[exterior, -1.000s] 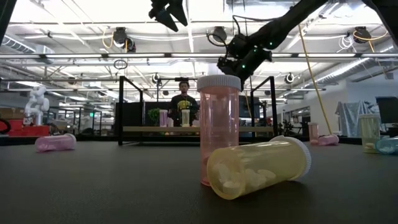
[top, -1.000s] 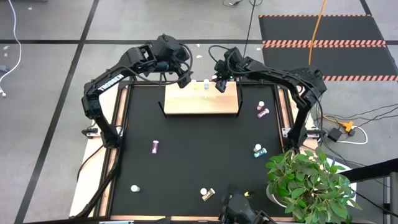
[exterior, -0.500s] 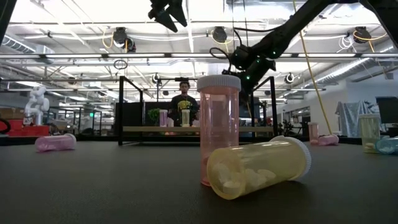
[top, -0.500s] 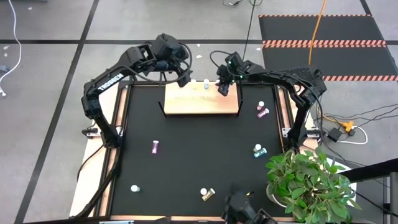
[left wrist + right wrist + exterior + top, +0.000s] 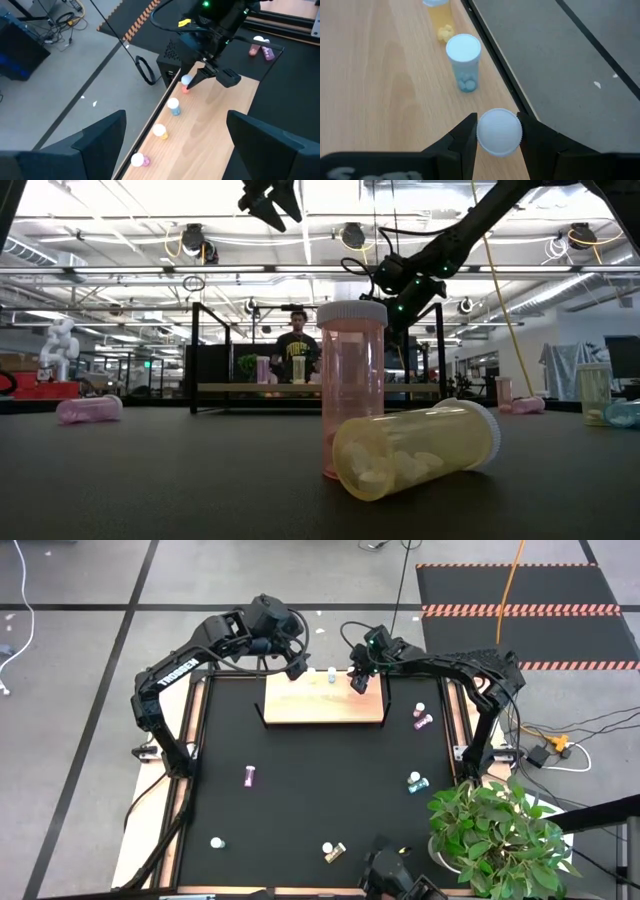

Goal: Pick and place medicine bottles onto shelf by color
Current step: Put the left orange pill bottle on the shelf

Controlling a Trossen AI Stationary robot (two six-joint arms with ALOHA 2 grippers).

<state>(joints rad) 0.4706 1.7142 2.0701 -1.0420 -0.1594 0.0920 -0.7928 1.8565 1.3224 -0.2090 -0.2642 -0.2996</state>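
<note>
The right arm reaches in from the table's right edge, elbow raised, forearm stretched toward the far side. Its gripper point(image 5: 359, 679) points downward over the far right part of the shelf point(image 5: 325, 710); in the right wrist view both fingers point(image 5: 465, 137) press against the white cap of a bottle point(image 5: 499, 131), one on each side. A green light glows on its wrist.

The left arm rises from the table's left edge, bends at the elbow and extends toward the far side. Its gripper point(image 5: 297, 665) hangs over the shelf's far left corner, well above the board, fingers point(image 5: 102, 137) spread wide apart with nothing between them.
</note>
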